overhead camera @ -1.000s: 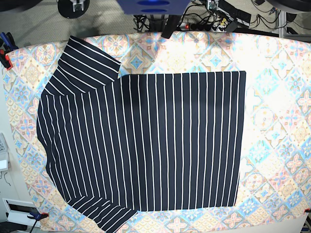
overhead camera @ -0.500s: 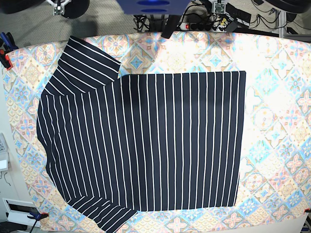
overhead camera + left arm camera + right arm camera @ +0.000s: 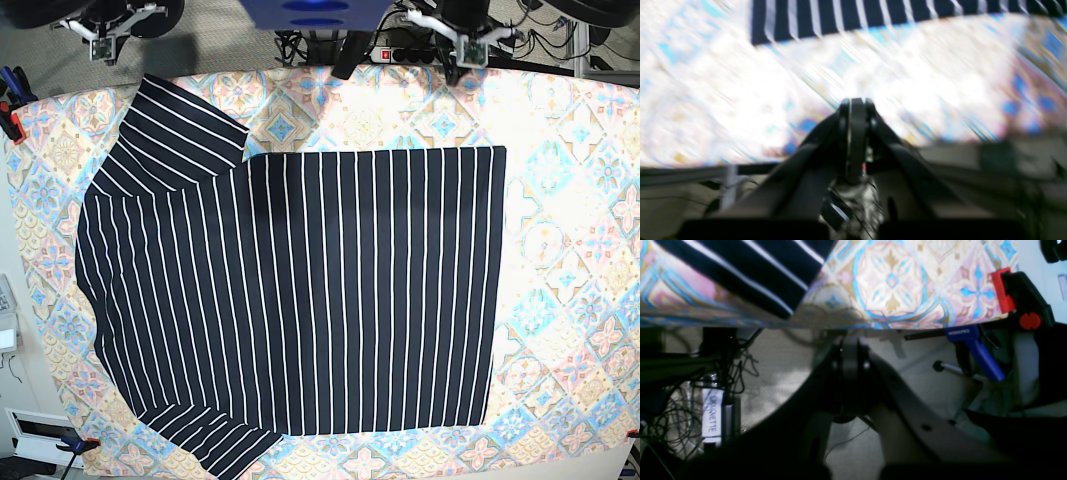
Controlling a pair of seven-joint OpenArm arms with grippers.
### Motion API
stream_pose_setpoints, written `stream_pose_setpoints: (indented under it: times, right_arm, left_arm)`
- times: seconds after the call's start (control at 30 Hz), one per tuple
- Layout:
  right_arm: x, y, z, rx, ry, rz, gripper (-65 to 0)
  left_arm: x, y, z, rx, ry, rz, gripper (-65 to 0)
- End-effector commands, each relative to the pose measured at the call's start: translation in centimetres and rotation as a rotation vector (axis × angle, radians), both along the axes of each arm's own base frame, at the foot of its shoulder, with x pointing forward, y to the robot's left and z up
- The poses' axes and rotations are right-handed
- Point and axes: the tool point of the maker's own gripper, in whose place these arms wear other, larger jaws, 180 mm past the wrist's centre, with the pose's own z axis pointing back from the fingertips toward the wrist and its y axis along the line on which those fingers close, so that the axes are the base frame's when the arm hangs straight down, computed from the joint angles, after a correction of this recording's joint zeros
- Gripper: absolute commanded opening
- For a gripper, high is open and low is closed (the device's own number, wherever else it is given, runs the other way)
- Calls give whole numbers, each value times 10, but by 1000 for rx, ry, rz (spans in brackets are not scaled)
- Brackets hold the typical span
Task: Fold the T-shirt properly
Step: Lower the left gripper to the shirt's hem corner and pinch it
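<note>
The dark navy pinstriped T-shirt (image 3: 300, 300) lies flat on the tablecloth, collar end to the left and hem to the right, with both short sleeves spread out. My left gripper (image 3: 455, 60) is shut and empty above the table's far edge, beyond the hem corner. Its wrist view shows the closed fingertips (image 3: 857, 105) and a blurred edge of the shirt (image 3: 873, 13). My right gripper (image 3: 103, 48) is shut and empty off the far left corner. In its wrist view (image 3: 849, 345) it hangs over the floor, short of the far sleeve (image 3: 750, 263).
The pastel diamond-patterned tablecloth (image 3: 570, 200) covers the table. Red and black clamps (image 3: 1017, 300) and a blue clamp handle (image 3: 977, 350) hold its left edge, with another clamp at the near left corner (image 3: 75, 445). Cables and a power strip (image 3: 405, 52) lie behind the table.
Both grippers have come into the base view at the far edge, the left one further over the table. The T-shirt has not moved.
</note>
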Motion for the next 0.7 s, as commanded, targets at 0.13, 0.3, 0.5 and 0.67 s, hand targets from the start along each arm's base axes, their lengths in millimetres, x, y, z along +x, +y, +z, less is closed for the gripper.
stream_pose_setpoints:
  times: [0.13,0.3,0.5,0.67]
  right_arm:
    - [20,1,15,-15,9,-5,-650]
    - [32,1,18,-16,-10,-9,-650]
    - [36,1,20,-17,-23,-9,-650]
    - [41,1,20,-16,-32,-9,-650]
  left_arm:
    - [20,3,-2,-84,11,80,-631]
    - [40,30,-6,-162,33,215,-503]
    - [59,60,4,-275,-37,362,-417]
    - [80,72,12,-401,-77,444,-413]
